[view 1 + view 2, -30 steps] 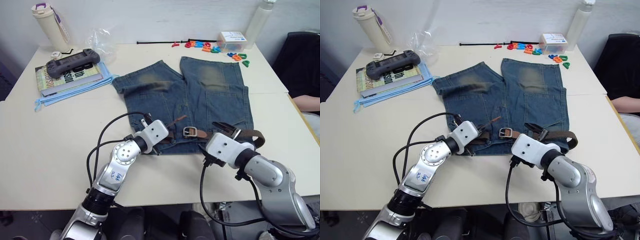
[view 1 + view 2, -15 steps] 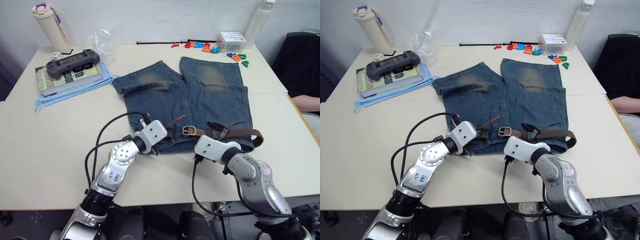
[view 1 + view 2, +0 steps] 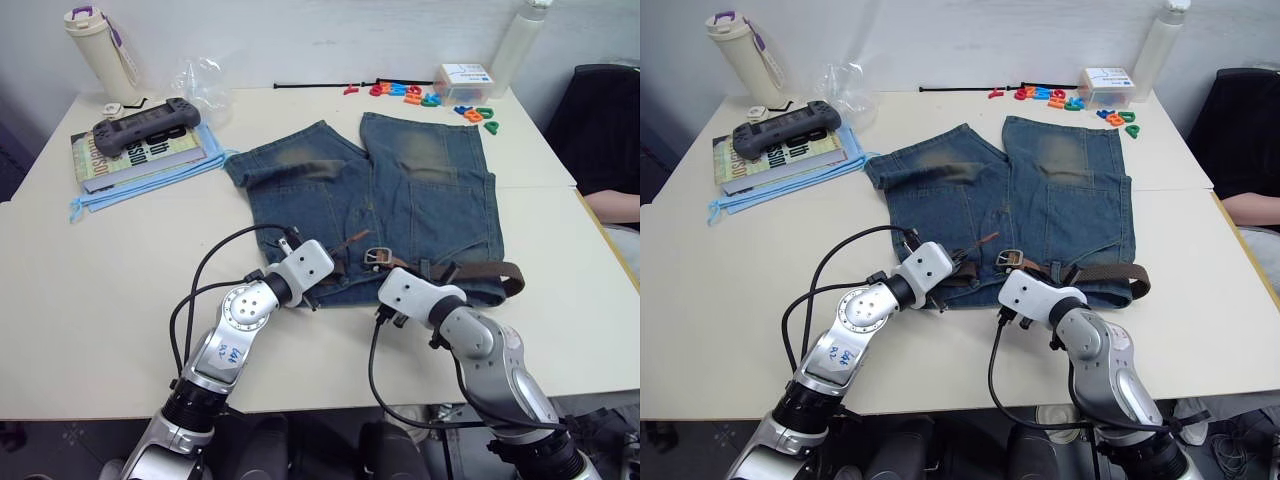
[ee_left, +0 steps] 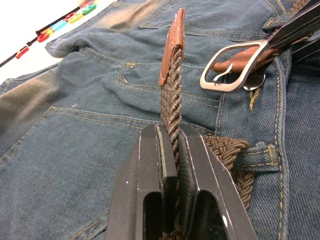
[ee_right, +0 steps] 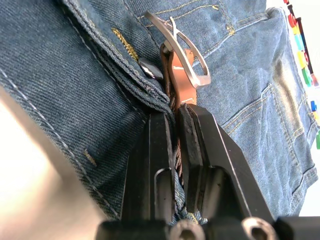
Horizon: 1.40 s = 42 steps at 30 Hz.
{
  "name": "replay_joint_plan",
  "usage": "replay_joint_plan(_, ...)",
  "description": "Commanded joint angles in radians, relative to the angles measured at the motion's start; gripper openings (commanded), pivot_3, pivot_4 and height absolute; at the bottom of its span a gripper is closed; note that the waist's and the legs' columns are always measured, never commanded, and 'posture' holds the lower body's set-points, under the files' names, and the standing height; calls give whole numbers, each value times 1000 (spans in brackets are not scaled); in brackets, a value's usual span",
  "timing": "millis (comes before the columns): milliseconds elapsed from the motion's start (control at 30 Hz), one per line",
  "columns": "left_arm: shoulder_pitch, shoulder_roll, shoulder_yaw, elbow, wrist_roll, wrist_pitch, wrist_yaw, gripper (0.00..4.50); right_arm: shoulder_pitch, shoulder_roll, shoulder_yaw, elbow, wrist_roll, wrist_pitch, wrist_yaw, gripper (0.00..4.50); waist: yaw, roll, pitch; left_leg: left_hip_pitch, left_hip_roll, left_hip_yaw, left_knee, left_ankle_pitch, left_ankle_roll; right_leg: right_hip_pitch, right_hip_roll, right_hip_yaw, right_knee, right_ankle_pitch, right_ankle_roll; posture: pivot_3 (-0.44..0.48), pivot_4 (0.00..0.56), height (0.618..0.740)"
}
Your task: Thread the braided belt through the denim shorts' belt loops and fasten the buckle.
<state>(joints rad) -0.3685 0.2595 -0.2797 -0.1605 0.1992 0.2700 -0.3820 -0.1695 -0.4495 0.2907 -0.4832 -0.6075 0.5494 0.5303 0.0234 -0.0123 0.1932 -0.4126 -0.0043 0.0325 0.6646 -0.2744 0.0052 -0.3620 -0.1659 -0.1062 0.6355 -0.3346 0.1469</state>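
The denim shorts (image 3: 400,190) lie flat mid-table, waistband toward me. The braided belt (image 3: 480,270) runs along the waistband, under a belt loop (image 4: 255,155), its right end curling off the shorts. My left gripper (image 3: 335,268) is shut on the braided strap just below its tan tip (image 4: 172,50), which stands up from the fingers (image 4: 150,165). My right gripper (image 5: 176,112) is shut on the belt's strap directly behind the silver buckle (image 5: 182,47), at the waistband's middle. The buckle (image 3: 378,255) sits between the two grippers, tilted up.
Books with a game controller (image 3: 145,125) and a blue cloth lie at the back left, beside a bottle (image 3: 100,50) and a plastic bag. Coloured letters (image 3: 440,95), a white bottle (image 3: 520,40) and a black cable (image 3: 310,86) line the far edge. A person's hand (image 3: 615,205) rests at the right.
My right gripper slid left along the waistband to the buckle and closed on the strap behind it. The buckle has tipped up slightly. The left gripper kept its hold.
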Motion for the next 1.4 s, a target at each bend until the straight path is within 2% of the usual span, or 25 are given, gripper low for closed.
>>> replay_joint_plan(33,0,-7,15,-21,-3,18,6,0,-9,55,-35,-60,28,49,-10,35,0,0,0,0,0,0,0,0,0,0,0,0,0,0,0,0,150,684)
replay_joint_plan(367,-11,-8,5,-8,8,97,-3,0,-16,290,-138,-179,197,343,-1,35,0,0,0,-1,0,0,0,0,0,-3,0,0,1,0,0,0,150,684)
replay_joint_plan(467,-17,-6,-3,-2,14,115,-9,0,-20,320,-142,-198,237,389,-11,35,-1,0,0,-9,0,0,2,0,0,-14,0,2,7,0,0,0,150,684)
replay_joint_plan(567,-30,12,-51,8,18,142,-66,0,-35,350,-151,-211,268,430,-38,35,-1,0,0,-9,-1,1,2,1,0,-14,0,2,9,0,-1,0,150,684)
replay_joint_plan(733,-42,6,-73,-2,7,163,-95,0,-47,299,-115,-212,273,434,-57,35,-1,1,0,-9,-1,2,2,1,0,-14,0,2,9,-1,-1,0,150,684)
replay_joint_plan(900,-45,1,-51,6,1,152,-78,0,-47,135,-33,-208,233,370,-39,35,-1,0,0,-9,-1,2,2,0,0,-15,0,2,9,-1,-1,0,150,684)
replay_joint_plan(967,-43,1,-47,7,0,149,-77,0,-51,76,-11,-207,215,353,-39,907,0,0,0,-9,-1,3,2,0,0,-15,0,2,9,-1,-1,0,150,684)
replay_joint_plan(1000,-42,1,-46,7,0,147,-76,0,-49,50,0,-207,209,342,-35,1121,0,0,0,-9,-1,3,2,0,0,-15,0,2,9,-1,-1,0,150,684)
replay_joint_plan(1100,-42,-1,-43,9,-1,144,-74,0,-54,-6,32,-206,196,322,-34,2574,1,0,0,-9,-1,3,2,1,0,-15,0,1,9,-1,-1,0,150,684)
replay_joint_plan(1133,-42,-1,-42,9,-2,143,-74,0,-57,-17,40,-207,191,315,-35,2863,1,0,0,-9,0,3,2,1,0,-15,0,1,9,-1,-1,0,150,684)
replay_joint_plan(1167,-42,-2,-41,9,-2,143,-73,0,-64,-23,47,-209,187,308,-37,3463,1,0,0,-9,-1,3,2,1,0,-15,0,1,9,-1,-1,0,150,684)
replay_joint_plan(1200,-41,-2,-41,8,-3,142,-73,0,-71,-24,53,-212,184,305,-40,3734,1,0,0,-9,0,3,2,1,0,-15,0,1,8,-1,-1,0,150,684)
replay_joint_plan(1400,-37,-11,-21,-5,-10,125,-56,0,-119,-9,99,-173,128,307,-88,3734,0,0,0,-9,0,3,2,1,0,-14,0,1,9,-1,-1,0,150,684)
